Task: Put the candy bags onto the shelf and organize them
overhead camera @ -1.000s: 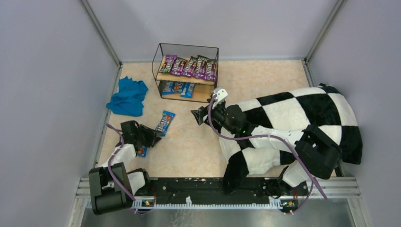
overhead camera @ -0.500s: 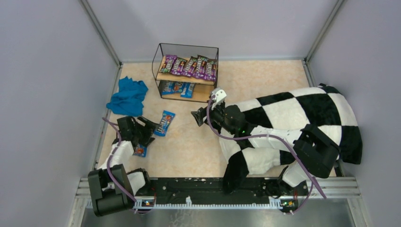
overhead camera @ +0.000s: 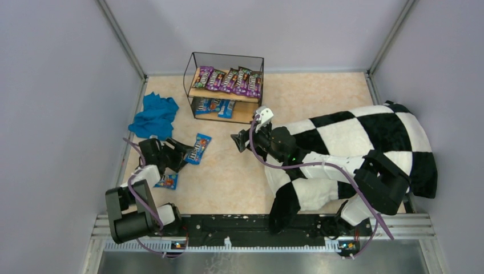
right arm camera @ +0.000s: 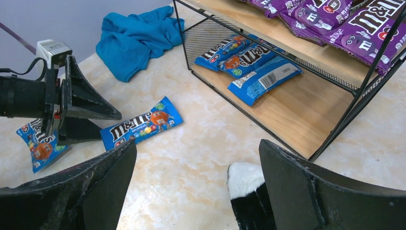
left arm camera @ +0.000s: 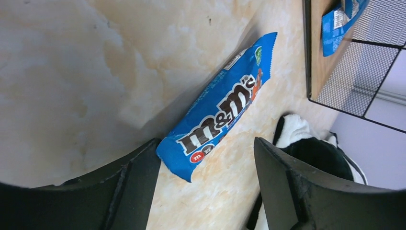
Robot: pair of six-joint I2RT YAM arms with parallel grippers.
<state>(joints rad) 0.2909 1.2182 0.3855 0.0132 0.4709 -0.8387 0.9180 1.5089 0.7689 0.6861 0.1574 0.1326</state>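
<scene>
Top view, left gripper (overhead camera: pixel 181 153): jaws apart at the near end of a blue M&M's bag (overhead camera: pixel 199 148) lying on the table (overhead camera: pixel 308 97).
Top view, shelf (overhead camera: pixel 246 113): purple bags (overhead camera: pixel 228 79) on the upper board, blue bags (overhead camera: pixel 214 106) on the lower.
Left wrist: the bag's end lies between the spread fingers (left arm camera: pixel 119 182), not gripped.
Right wrist, right gripper (right arm camera: pixel 197 146): wide open, empty, pointing left across the table in front of the shelf.

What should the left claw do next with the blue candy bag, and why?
Probably ease the left claw forward and down until the blue candy bag sits between its fingers. They are open, the bag lies flat on the table just ahead, not gripped, and the lower board of the shelf has bare room beside the other blue bags.
</scene>
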